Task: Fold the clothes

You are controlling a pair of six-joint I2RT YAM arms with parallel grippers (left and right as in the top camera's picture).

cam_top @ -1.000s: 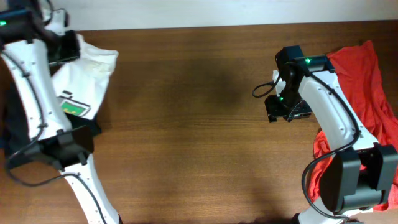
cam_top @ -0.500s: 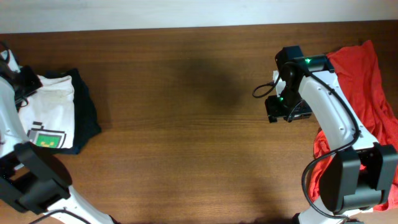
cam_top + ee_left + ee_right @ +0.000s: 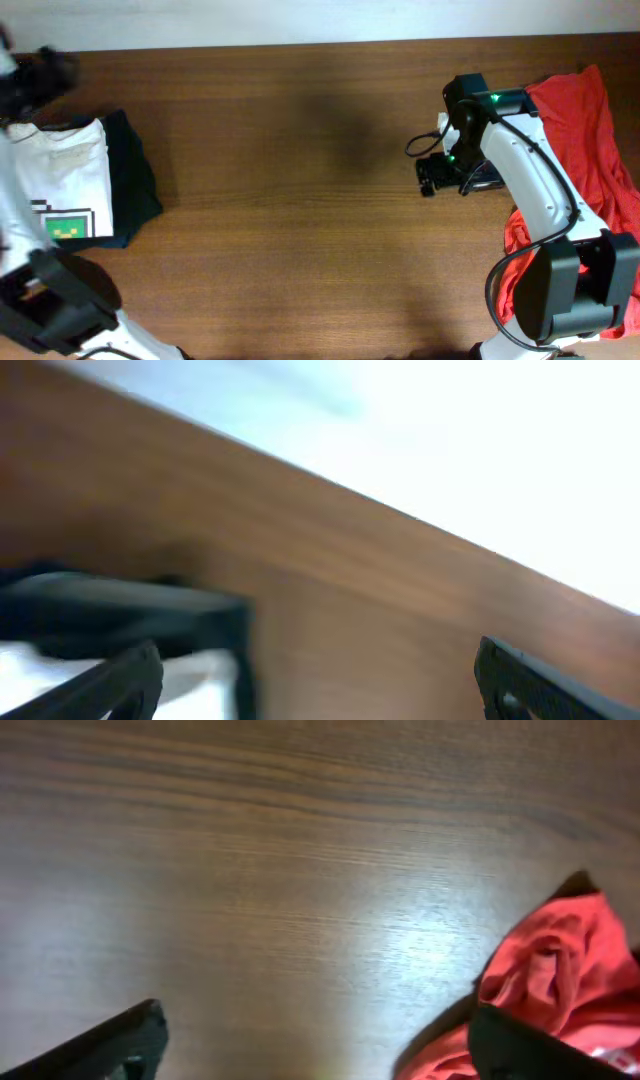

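Note:
A folded white shirt (image 3: 62,185) with a green pixel print lies on a dark navy garment (image 3: 133,185) at the table's left edge. My left gripper (image 3: 45,68) is blurred at the far left corner, above and apart from that pile. In the left wrist view this gripper (image 3: 320,690) is open and holds nothing, with the navy garment (image 3: 100,610) and a white edge (image 3: 195,678) by its left finger. A crumpled red garment (image 3: 580,130) lies at the right. My right gripper (image 3: 432,178) hangs open over bare wood to the left of it. The red garment (image 3: 550,970) shows beside the right gripper's (image 3: 320,1055) right finger.
Brown wooden table (image 3: 300,200) with a pale wall strip beyond its far edge (image 3: 300,22). The right arm's links (image 3: 540,200) cross over the red cloth. A black cable (image 3: 425,143) loops beside the right wrist.
My left gripper let go of the white shirt, which now lies flat on the navy garment, and pulled back toward the far left corner. My right gripper opened wider in place.

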